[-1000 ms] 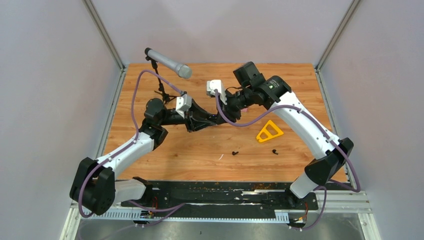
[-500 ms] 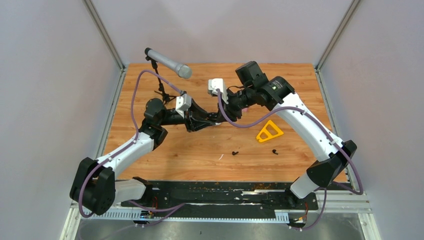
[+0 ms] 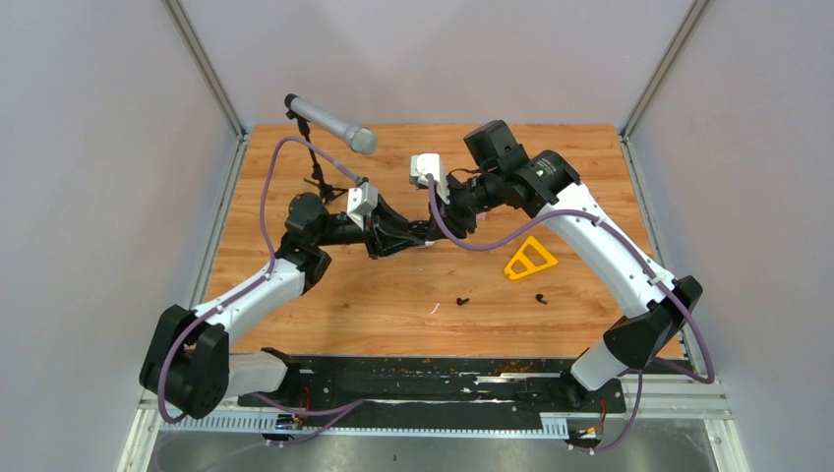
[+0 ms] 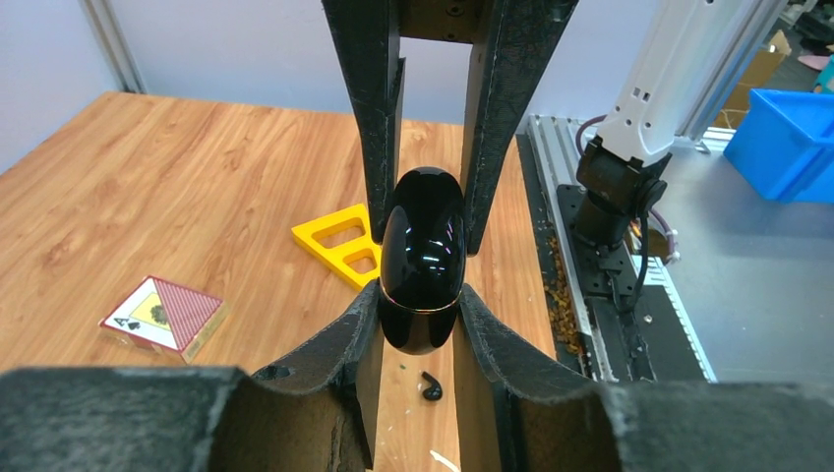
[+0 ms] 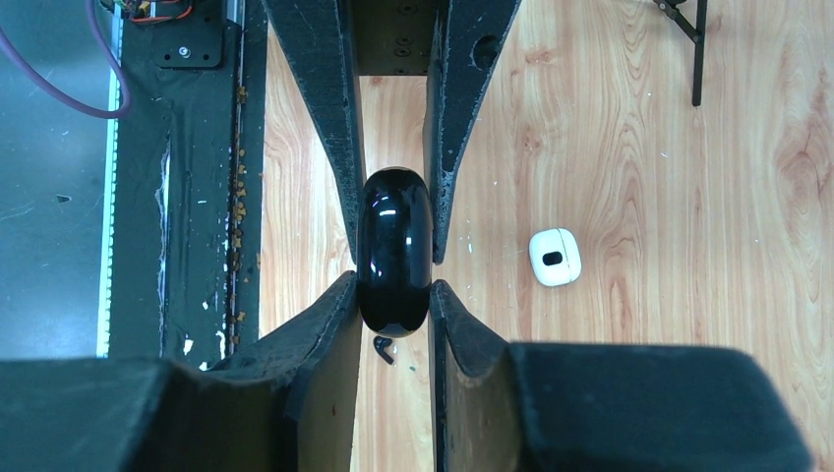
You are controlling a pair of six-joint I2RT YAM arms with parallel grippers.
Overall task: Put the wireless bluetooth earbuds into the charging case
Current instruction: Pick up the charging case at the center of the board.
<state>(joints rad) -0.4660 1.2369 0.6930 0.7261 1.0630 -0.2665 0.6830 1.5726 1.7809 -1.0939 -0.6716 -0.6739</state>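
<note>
Left tool (image 4: 418, 295), right tool (image 5: 393, 283) both clamping black case (image 4: 421, 236), yellow triangle (image 4: 307, 236), earbuds (image 3: 462, 300) nearby

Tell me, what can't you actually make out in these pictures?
- Top view: the black charging case, clamped between the left tool and right tool, is hidden under their wrists.
- Wrist views: the case's inside is unseen behind its glossy shell.
- Top view: the black earbuds are too small to show shape.
- Top view: the white case barely shows; the arms seem to cover most of it.
</note>
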